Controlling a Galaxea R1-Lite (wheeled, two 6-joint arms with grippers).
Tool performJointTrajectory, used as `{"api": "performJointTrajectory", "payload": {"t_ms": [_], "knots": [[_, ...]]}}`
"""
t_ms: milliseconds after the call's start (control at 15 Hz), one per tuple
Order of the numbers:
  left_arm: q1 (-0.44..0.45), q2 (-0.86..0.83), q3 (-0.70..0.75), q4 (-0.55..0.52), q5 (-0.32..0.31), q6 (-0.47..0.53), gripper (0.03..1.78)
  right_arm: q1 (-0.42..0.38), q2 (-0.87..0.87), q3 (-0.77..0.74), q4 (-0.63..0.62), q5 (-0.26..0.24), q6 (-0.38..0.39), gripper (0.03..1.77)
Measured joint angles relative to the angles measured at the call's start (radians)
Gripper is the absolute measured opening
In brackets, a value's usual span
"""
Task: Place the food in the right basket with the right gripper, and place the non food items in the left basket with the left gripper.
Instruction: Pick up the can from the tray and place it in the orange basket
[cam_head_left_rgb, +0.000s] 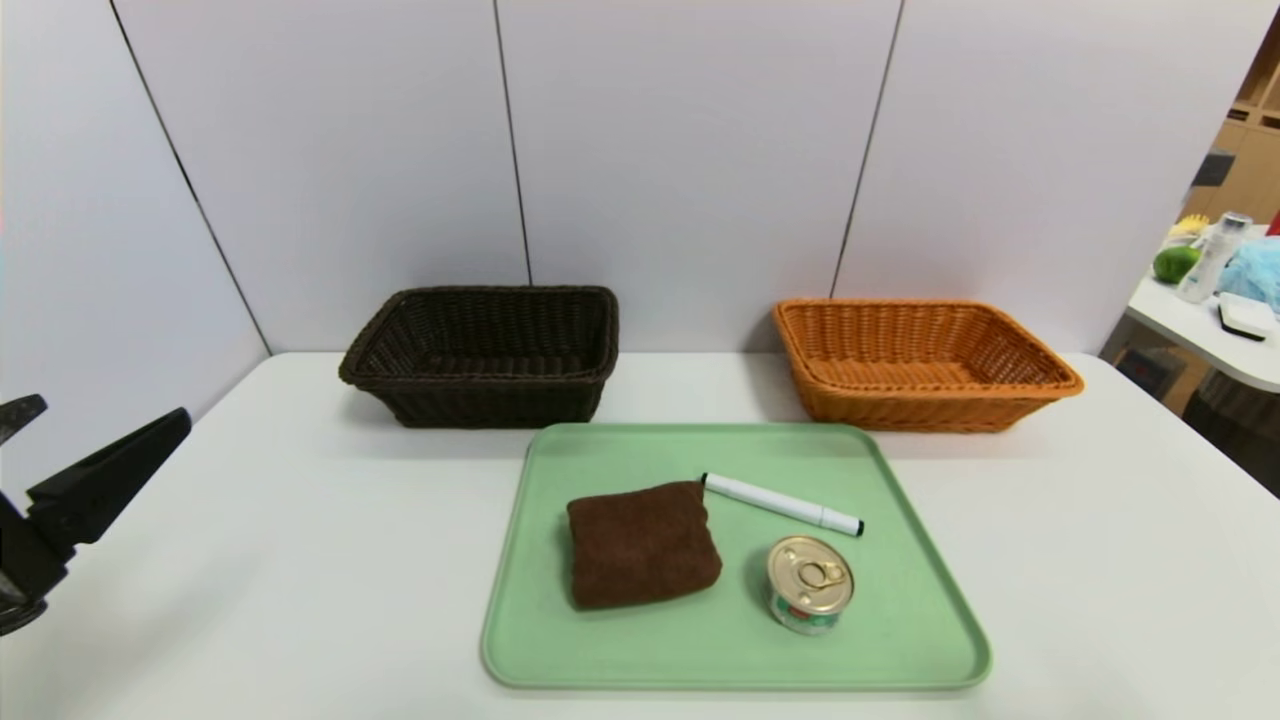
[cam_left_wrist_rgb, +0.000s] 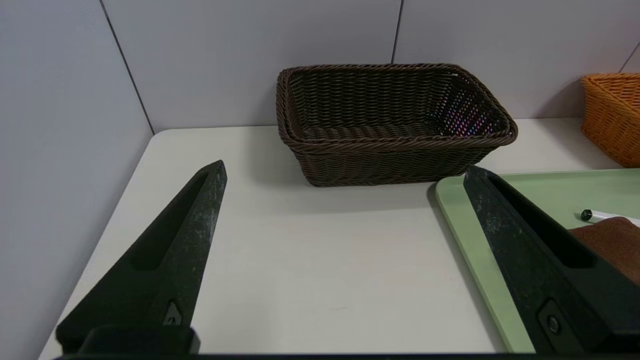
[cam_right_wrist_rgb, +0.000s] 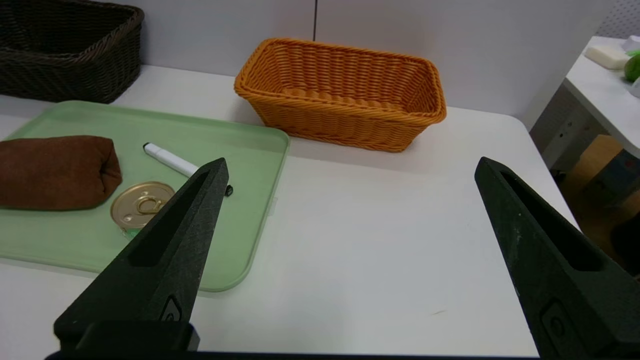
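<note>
My left gripper (cam_left_wrist_rgb: 345, 172) hangs wide open over the table (cam_head_left_rgb: 250, 560) at nine o'clock, the dark basket (cam_head_left_rgb: 480, 355) sits at eleven, cloth (cam_head_left_rgb: 640, 545), pen (cam_head_left_rgb: 780, 503) and can (cam_head_left_rgb: 809, 583) lie on the central tray (cam_head_left_rgb: 700, 660), the orange basket (cam_head_left_rgb: 920, 365) at one, and my right gripper (cam_right_wrist_rgb: 350, 167) gapes wide, empty.

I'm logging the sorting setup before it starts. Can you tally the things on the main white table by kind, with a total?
Baskets: 2, the dark brown basket and the orange basket
Trays: 1, the green tray
Cloths: 1, the brown cloth
Pens: 1, the white marker
Cans: 1, the tin can
Total: 6
</note>
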Motion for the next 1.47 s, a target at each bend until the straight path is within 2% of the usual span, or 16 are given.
{"api": "performJointTrajectory", "payload": {"t_ms": [133, 467, 600, 933, 1267, 1467], "knots": [[-0.053, 0.076, 0.034, -0.088, 0.047, -0.006, 1.69, 0.016, 0.056, 0.003, -0.049, 0.029, 0.000, 1.70], [-0.319, 0.259, 0.115, -0.309, 0.311, -0.037, 1.69, 0.114, 0.210, 0.028, -0.172, 0.044, 0.003, 1.70], [-0.386, 0.331, 0.136, -0.409, 0.384, -0.040, 1.69, 0.148, 0.280, 0.051, -0.267, 0.039, 0.007, 1.70], [-0.423, 0.459, 0.149, -0.511, 0.398, -0.041, 1.69, 0.215, 0.464, 0.095, -0.503, 0.021, 0.025, 1.70], [-0.488, 0.517, 0.151, -0.549, 0.454, -0.042, 1.69, 0.339, 0.565, 0.144, -0.606, -0.004, 0.044, 1.70], [-0.496, 0.521, 0.150, -0.550, 0.457, -0.051, 1.69, 0.427, 0.603, 0.200, -0.645, -0.059, 0.067, 1.70]]}}
